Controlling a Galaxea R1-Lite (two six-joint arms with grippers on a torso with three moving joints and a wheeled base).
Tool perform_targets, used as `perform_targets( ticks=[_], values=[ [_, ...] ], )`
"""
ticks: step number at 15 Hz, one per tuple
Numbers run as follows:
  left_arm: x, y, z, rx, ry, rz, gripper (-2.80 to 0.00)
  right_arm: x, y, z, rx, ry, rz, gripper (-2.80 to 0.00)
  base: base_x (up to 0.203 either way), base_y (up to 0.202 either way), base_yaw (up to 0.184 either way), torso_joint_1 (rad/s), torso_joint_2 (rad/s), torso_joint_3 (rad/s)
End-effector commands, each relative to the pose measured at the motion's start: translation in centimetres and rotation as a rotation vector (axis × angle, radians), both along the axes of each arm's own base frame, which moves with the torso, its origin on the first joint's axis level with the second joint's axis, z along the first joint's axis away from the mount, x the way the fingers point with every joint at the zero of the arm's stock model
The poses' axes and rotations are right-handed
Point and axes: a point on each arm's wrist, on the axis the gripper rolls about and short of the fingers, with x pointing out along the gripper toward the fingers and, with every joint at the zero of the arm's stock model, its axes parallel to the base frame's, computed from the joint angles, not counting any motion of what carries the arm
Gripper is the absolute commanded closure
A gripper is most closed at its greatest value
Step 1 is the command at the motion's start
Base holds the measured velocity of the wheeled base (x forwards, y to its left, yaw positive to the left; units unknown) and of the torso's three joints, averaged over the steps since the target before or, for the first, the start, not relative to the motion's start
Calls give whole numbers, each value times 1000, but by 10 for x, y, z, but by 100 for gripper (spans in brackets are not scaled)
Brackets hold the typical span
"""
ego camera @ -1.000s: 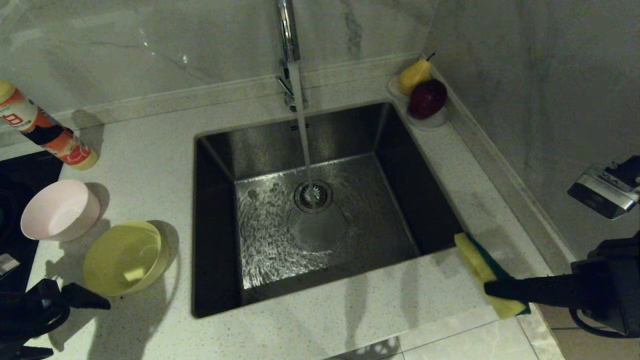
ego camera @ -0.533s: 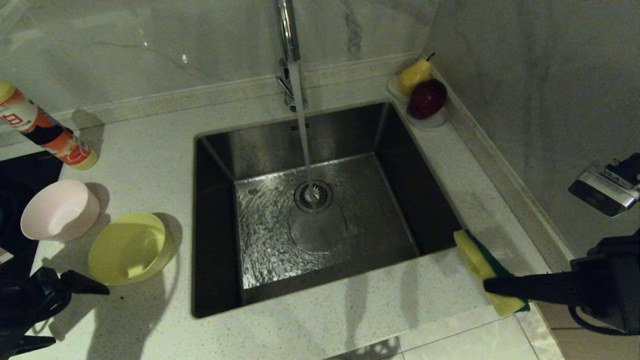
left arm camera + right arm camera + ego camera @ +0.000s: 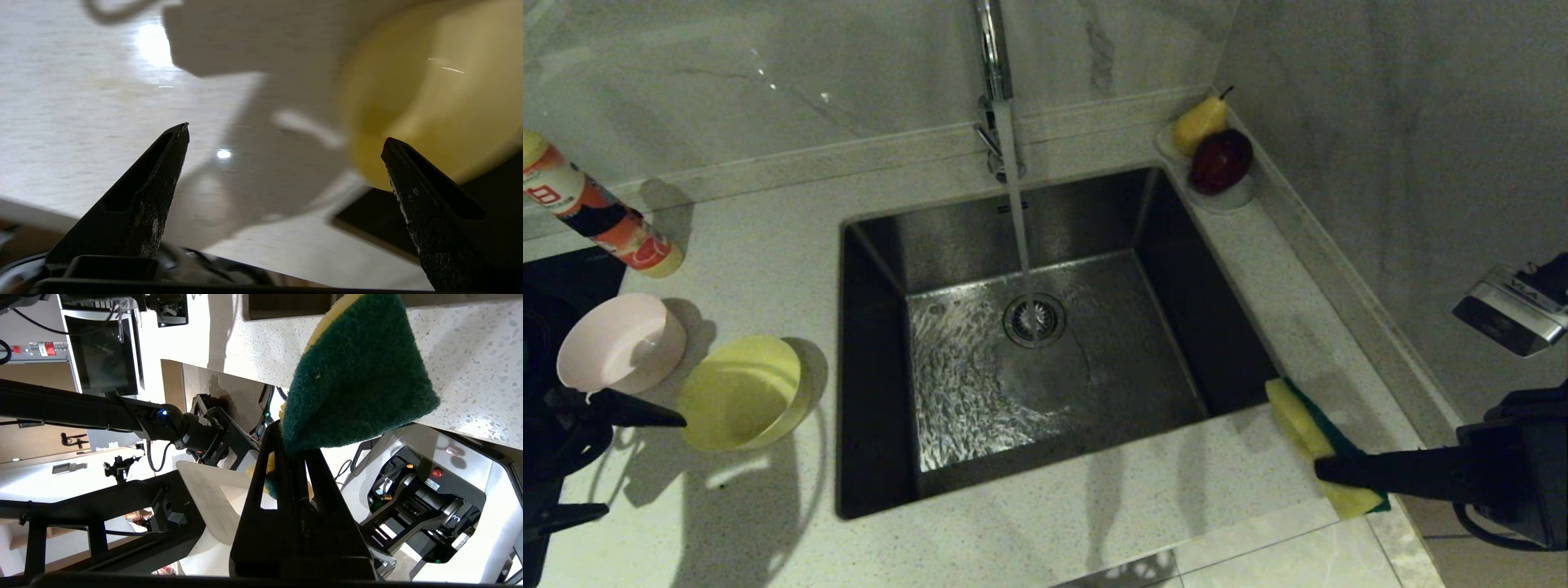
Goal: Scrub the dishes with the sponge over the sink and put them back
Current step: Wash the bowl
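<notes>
Since a second ago the left gripper (image 3: 605, 457) has climbed from about 7 o'clock of the yellow bowl (image 3: 742, 394) to its 9 o'clock, jaws spread wide and empty — one fingertip now lies just below the pale pink bowl (image 3: 619, 343). The yellow bowl has shifted slightly up the counter (image 3: 768, 237). The right gripper (image 3: 1327, 472) is unmoved, pinched shut on the sponge (image 3: 1311, 437) at the sink's (image 3: 1045, 220) 4 o'clock corner — water runs from the tap (image 3: 992, 49).

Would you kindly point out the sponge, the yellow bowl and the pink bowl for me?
sponge (image 3: 1294, 416): head view, on its yellow foam face.
yellow bowl (image 3: 739, 392): head view, on its inner wall.
pink bowl (image 3: 617, 339): head view, on its inside.
</notes>
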Motion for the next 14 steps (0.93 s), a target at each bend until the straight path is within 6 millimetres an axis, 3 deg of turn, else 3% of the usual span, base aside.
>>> perform_targets(
  ticks=[1,8,14],
  values=[
    [3,2,3,-12,-16,12,-280,0,0,0,1,4,0,0,0,0,0,0,0,0],
    [31,16,-12,-50,0,49,-280,7,0,-5,-14,15,-5,0,0,0,0,0,0,0],
    [36,5,-13,-4,4,26,-280,1,-3,0,-4,-9,-8,0,0,0,0,0,0,0]
  ],
)
